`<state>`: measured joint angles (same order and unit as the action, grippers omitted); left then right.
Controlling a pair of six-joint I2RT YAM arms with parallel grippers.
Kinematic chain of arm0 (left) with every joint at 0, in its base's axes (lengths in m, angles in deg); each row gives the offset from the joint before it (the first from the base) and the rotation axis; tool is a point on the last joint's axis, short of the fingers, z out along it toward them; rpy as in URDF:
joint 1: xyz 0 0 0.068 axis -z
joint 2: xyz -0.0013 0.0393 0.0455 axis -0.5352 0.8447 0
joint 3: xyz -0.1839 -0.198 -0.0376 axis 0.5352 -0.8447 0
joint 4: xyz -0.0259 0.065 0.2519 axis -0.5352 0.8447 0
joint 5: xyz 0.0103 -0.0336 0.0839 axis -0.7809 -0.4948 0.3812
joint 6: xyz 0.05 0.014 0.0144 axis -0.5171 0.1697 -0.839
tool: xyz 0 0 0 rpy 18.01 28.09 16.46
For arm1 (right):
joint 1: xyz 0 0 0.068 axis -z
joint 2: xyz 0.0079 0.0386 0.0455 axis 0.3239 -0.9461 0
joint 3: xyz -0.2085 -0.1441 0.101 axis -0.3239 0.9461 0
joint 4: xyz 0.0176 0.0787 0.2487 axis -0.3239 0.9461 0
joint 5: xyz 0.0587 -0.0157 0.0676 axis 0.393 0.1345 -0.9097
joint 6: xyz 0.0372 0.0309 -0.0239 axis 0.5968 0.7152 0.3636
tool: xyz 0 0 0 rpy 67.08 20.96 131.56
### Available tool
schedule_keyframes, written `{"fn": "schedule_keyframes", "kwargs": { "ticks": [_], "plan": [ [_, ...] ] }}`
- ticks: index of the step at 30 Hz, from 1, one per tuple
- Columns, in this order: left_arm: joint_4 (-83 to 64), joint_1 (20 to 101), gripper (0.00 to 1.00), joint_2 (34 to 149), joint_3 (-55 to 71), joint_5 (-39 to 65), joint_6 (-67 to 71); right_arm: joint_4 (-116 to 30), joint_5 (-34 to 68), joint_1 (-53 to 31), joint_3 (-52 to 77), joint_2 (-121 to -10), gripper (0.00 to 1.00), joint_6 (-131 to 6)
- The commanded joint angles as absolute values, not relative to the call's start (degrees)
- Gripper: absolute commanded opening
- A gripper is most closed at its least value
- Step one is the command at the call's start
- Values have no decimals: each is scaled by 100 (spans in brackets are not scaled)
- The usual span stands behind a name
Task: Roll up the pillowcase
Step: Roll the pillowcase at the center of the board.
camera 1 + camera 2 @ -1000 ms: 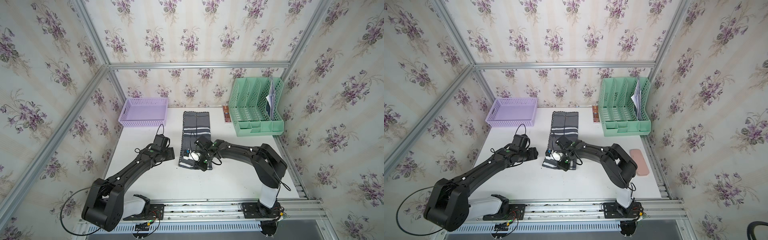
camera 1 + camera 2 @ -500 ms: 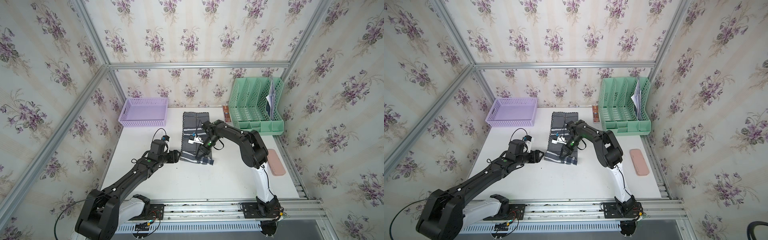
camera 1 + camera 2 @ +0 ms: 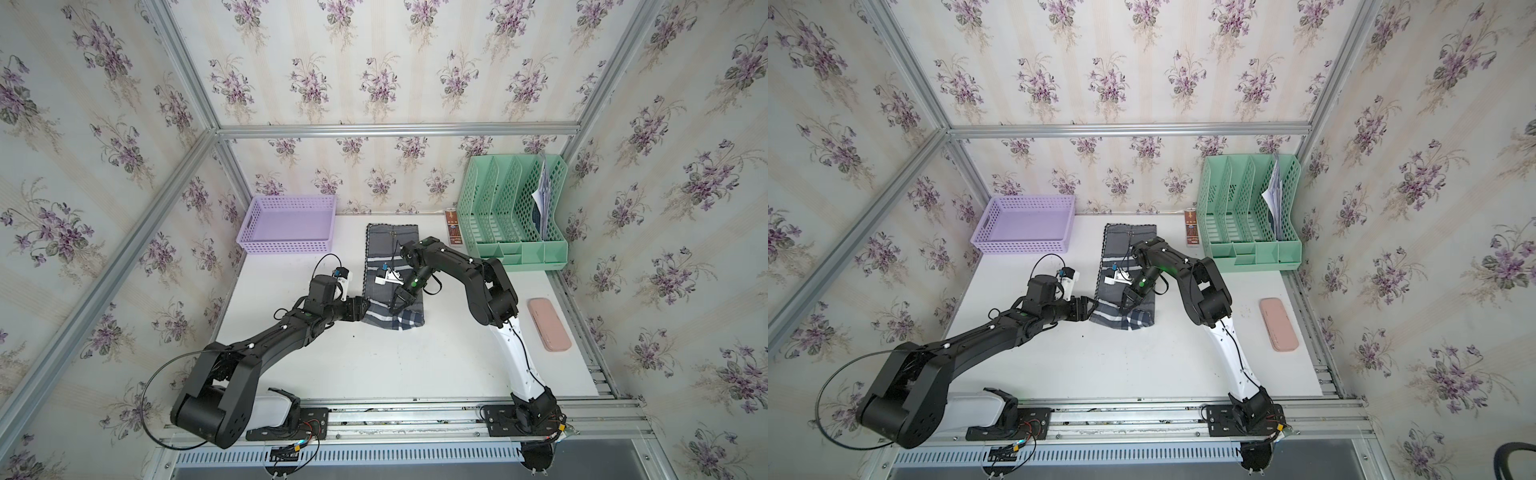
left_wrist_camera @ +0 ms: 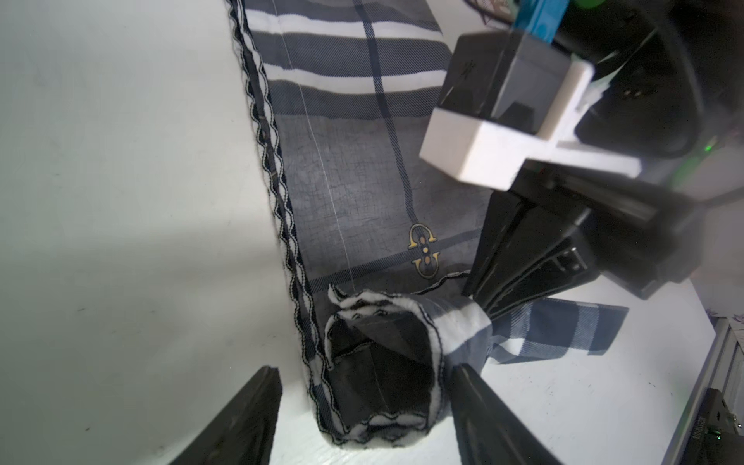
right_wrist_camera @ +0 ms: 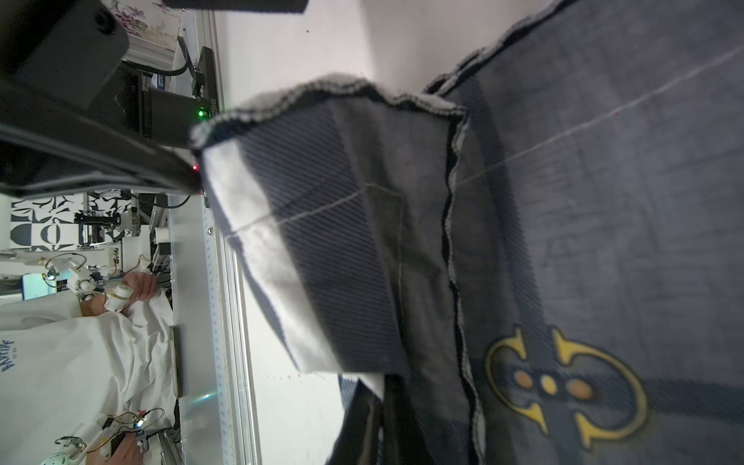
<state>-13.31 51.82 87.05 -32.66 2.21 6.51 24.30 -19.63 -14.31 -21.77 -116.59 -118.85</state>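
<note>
- Right tool [image 3: 395, 304]: jaws closed on the near hem of the pillowcase [image 3: 390, 257], which curls there into a loose roll.
- Left tool [image 4: 366, 368]: jaws wide apart, flanking the roll's open end, gripping nothing.
- Pillowcase: flat on the white table [image 3: 415, 365] at frame centre, between lilac basket [image 3: 286, 224] and green file rack [image 3: 515, 208].
</note>
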Motion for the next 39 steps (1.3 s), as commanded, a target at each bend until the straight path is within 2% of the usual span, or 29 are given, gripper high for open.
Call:
{"fn": "schedule_keyframes", "kwargs": {
  "ticks": [1, 7, 11, 13, 16, 19, 21, 25, 27, 31, 32, 35, 37, 39],
  "plan": [
    [-1585, 5245, 69, 8878, -3157, 246, 511, 2330, -1795, -1414, -2259, -11661, 0, -11766],
    [-1659, 5336, 61, 9269, -3040, 334, 565, 2229, -1607, -1407, -2338, -11743, 1, -11612],
    [-1627, 5358, 44, 9422, -3018, 607, 626, 1996, -1396, -1403, -2359, -11709, 8, -11405],
    [-1561, 5358, 35, 9562, -2969, 699, 674, 1891, -1336, -1406, -2360, -11658, 16, -11330],
    [-1214, 5363, 21, 9778, -2780, 914, 775, 1495, -1145, -1397, -2183, -11421, 37, -11085],
    [-672, 5362, 10, 9955, -2501, 1229, 868, 628, -726, -1402, -1697, -10758, 53, -10651],
    [-390, 5360, 6, 10015, -2357, 1357, 926, -139, -185, -1413, -1222, -10146, 65, -10250],
    [-125, 5362, 5, 10054, -2242, 1375, 1013, -1782, 820, -1488, 316, -8664, 76, -9524],
    [-79, 5363, 6, 10054, -2210, 1350, 1047, -2433, 1059, -1637, 1146, -8009, 74, -9354],
    [16, 5363, 8, 10089, -2133, 1361, 1065, -3202, 1336, -2033, 2470, -7189, 39, -8977],
    [38, 5360, 9, 10111, -2108, 1359, 1070, -3320, 1207, -2048, 2649, -7136, 34, -8852],
    [121, 5354, 11, 10194, -1973, 1276, 1031, -3589, 1308, -2057, 3001, -7196, 24, -8333],
    [182, 5358, 11, 10209, -1914, 1254, 1031, -3779, 1846, -2050, 3171, -7216, 19, -8118],
    [219, 5358, 12, 10179, -1893, 1253, 1039, -3907, 2286, -1999, 3284, -7287, 19, -7983]
  ]
}}
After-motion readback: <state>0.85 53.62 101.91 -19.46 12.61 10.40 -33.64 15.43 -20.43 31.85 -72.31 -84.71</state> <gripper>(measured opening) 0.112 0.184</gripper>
